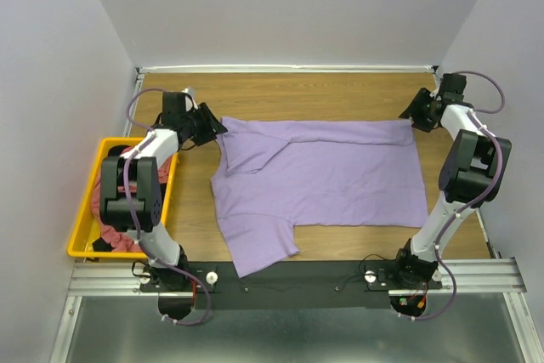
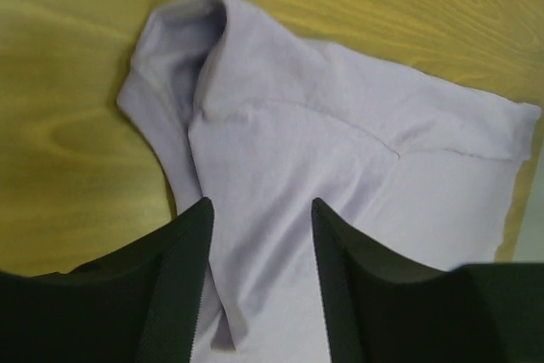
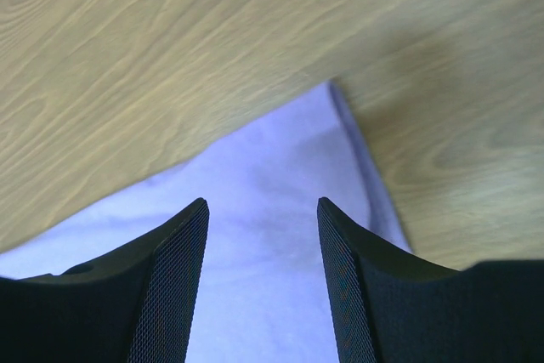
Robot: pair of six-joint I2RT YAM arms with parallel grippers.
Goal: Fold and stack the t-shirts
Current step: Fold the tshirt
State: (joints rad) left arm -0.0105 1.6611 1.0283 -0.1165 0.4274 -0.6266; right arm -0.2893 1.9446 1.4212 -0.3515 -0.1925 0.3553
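Observation:
A lavender-purple t-shirt (image 1: pixel 323 180) lies spread on the wooden table, its far edge folded over toward the middle. My left gripper (image 1: pixel 212 127) is open above the shirt's far left corner; in the left wrist view the folded sleeve and body (image 2: pixel 280 150) lie between and beyond its fingers (image 2: pixel 183 269). My right gripper (image 1: pixel 411 114) is open above the far right corner; the right wrist view shows that corner (image 3: pixel 331 150) beyond its fingertips (image 3: pixel 348 278). A dusty red-pink t-shirt (image 1: pixel 119 235) and a dark one (image 1: pixel 100 246) lie in the bin.
A yellow plastic bin (image 1: pixel 82 227) stands at the table's left edge beside the left arm. Grey walls close in the back and both sides. A metal rail (image 1: pixel 297 276) runs along the near edge. Bare wood (image 1: pixel 297 95) shows behind the shirt.

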